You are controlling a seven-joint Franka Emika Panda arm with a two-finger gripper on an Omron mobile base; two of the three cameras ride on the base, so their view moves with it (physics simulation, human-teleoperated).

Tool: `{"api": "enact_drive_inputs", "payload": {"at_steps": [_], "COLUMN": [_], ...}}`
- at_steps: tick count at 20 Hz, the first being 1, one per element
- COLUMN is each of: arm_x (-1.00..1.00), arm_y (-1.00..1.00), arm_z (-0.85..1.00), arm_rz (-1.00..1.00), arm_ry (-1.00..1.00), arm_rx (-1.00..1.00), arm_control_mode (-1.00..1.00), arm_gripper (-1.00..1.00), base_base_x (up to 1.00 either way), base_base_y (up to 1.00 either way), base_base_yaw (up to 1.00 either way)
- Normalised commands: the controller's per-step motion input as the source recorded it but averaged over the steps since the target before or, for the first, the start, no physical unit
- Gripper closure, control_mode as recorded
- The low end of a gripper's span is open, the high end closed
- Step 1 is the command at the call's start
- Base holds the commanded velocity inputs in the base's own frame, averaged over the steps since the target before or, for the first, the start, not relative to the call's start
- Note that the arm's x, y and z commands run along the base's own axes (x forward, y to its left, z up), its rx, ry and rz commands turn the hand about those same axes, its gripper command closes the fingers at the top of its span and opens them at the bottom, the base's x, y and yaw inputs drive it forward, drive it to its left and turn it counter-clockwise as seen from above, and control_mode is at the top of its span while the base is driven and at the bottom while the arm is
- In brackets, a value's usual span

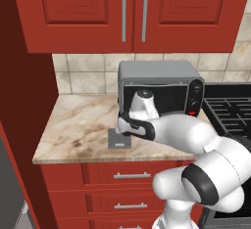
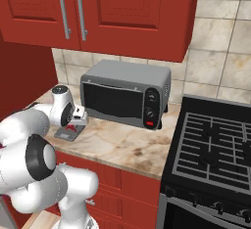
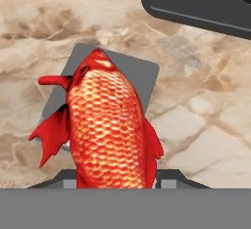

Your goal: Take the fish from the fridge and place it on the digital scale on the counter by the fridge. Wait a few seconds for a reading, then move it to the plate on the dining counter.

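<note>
The red-orange fish (image 3: 110, 125) hangs head-away between my gripper's (image 3: 117, 179) two dark fingertips (image 3: 61, 179), which are shut on its sides. Straight under it lies the flat square grey digital scale (image 3: 142, 74) on the marbled counter (image 3: 206, 125). I cannot tell whether the fish touches the pad. From the right base view the gripper (image 2: 76, 120) points down just over the scale (image 2: 67, 134), with a sliver of red fish (image 2: 72, 126) showing. In the left base view my hand covers the fish, and the scale (image 1: 119, 140) peeks out below it near the counter's (image 1: 73, 120) front edge.
The boxy grey toaster oven (image 2: 125, 93) stands right behind the scale against the tiled wall. A black gas stove (image 2: 215, 140) adjoins the counter on the right. Red wall cabinets (image 1: 132, 12) hang above, and red drawer fronts (image 1: 132, 175) lie below the counter edge.
</note>
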Motion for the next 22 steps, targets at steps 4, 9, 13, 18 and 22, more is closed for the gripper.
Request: {"api": "enact_drive_inputs", "payload": {"at_steps": [4,9,13,18,22], "arm_x": [0.35,0.18,0.12,0.19,0.28], "arm_y": [0.06,0.1,0.15,0.11,0.08], "arm_z": [-0.34,-0.36,-0.34,-0.26,-0.2], "arm_rz": [0.04,0.02,0.01,0.0,0.0], "arm_ry": [0.0,0.0,0.0,0.0,0.0], "arm_rx": [0.0,0.0,-0.01,-0.01,-0.01], "arm_control_mode": [-1.0,-1.0,-1.0,-1.0,-1.0], "arm_gripper": [1.0,1.0,1.0,1.0,-1.0], "base_base_x": [0.0,0.0,0.0,0.0,0.0], "base_base_y": [0.0,0.0,0.0,0.0,0.0], "base_base_yaw": [0.0,0.0,0.0,0.0,0.0]}}
